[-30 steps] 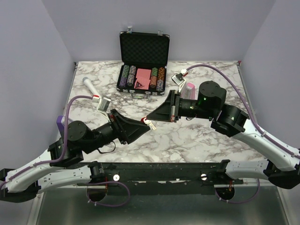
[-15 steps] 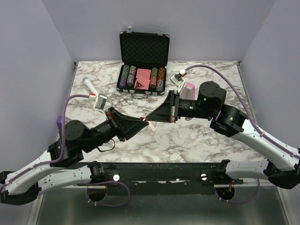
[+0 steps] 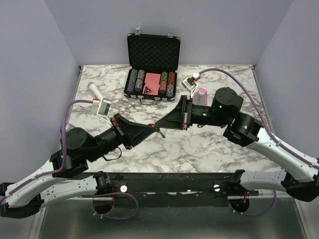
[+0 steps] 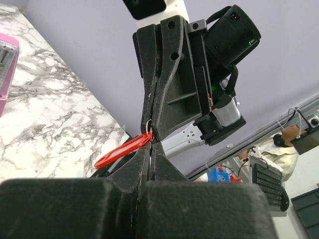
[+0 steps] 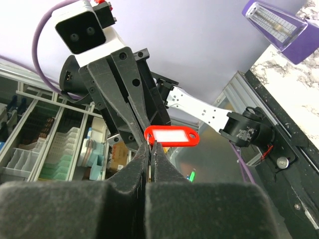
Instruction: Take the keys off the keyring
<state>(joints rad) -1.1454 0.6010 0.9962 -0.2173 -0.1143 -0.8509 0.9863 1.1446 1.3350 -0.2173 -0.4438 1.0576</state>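
Your left gripper [image 4: 150, 152] and right gripper [image 5: 149, 149] were tip to tip above the marble table [image 3: 199, 144], both finger pairs pressed together, both pinching the red keyring [image 5: 172, 135] at one end, tag jutting sideways off the tips, keys too small to make out.

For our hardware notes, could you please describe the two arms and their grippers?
The left arm and right arm have white lower links and black joints. Their left gripper and right gripper are black wedges tapering to thin tips. A purple cable runs to a white camera box on each wrist.
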